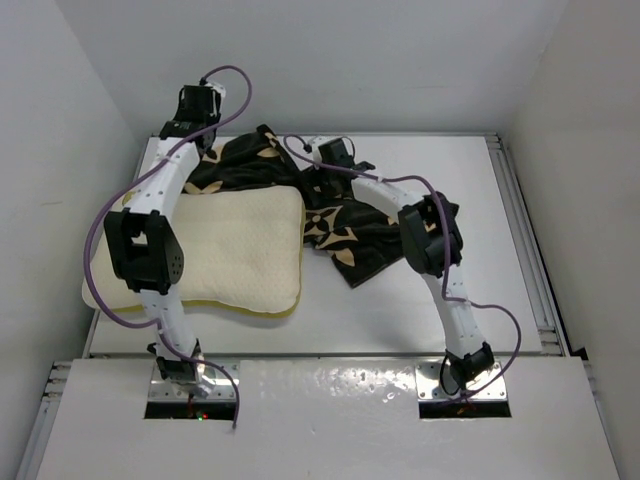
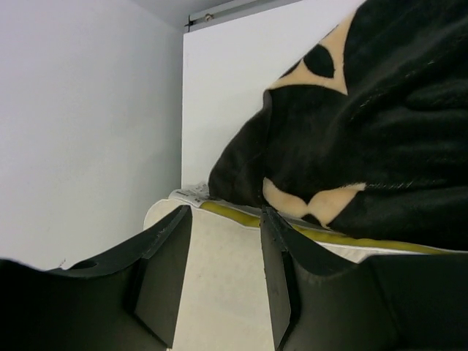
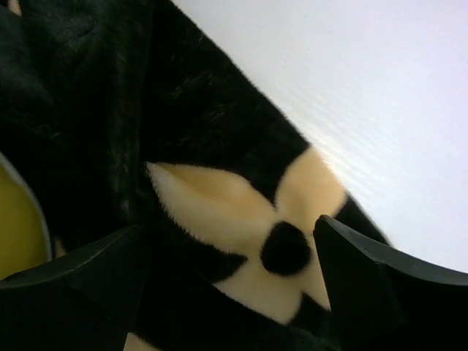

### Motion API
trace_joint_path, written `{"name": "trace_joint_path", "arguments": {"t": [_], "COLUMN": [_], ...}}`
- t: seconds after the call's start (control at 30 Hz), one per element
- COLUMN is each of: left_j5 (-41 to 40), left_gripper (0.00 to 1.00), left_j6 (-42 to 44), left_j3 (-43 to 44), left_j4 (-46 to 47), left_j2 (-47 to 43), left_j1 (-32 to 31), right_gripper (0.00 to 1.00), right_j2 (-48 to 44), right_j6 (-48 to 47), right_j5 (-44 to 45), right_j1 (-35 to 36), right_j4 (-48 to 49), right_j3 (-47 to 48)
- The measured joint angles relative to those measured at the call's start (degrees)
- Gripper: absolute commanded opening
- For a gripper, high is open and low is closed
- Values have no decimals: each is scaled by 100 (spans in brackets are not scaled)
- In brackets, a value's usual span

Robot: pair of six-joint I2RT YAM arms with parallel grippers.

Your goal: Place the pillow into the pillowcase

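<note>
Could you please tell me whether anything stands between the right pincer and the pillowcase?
Nothing visible does. The right pincer is open right over the pillowcase, and only that plush fabric, with one tan flower, shows between its jaws.

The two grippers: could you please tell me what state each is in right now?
Left gripper: open, holding nothing.
Right gripper: open over the pillowcase fabric, not pinching it.

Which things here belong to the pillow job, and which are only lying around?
For the job: pillow, pillowcase, left gripper, right gripper.
Not for the job: only the table that carries them.
</note>
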Motion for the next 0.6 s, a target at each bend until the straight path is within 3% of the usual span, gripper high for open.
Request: {"name": "trace_joint_path", "arguments": {"t": [0.1,0.13,0.3,0.4,0.57,0.6], "left_j5": [2,9,155,256,404,442], "left_gripper": [41,41,41,41,44,47], "left_j6": [-44,-66,-146,-177,-186,-181], "left_j3": [0,4,146,146,151,162], "left_j4": [-66,-76,-131,-212,-293,-310], "left_j2": [28,39,181,190,199,212], "left_j1": [31,31,42,50,55,55], "right_gripper": [29,0,0,0,0,28], "right_j2": [291,321,22,-501,-1322,-1440], "right_j6": [186,245,811,1453,3366,3694], "right_j5": [-44,37,1331,2162,2763,2747], "right_j1": [20,20,-11,-302,-1897,-2378], "right_j4": [92,142,957,933,-13,-201], "right_j3": [98,101,-315,-544,-431,-466]}}
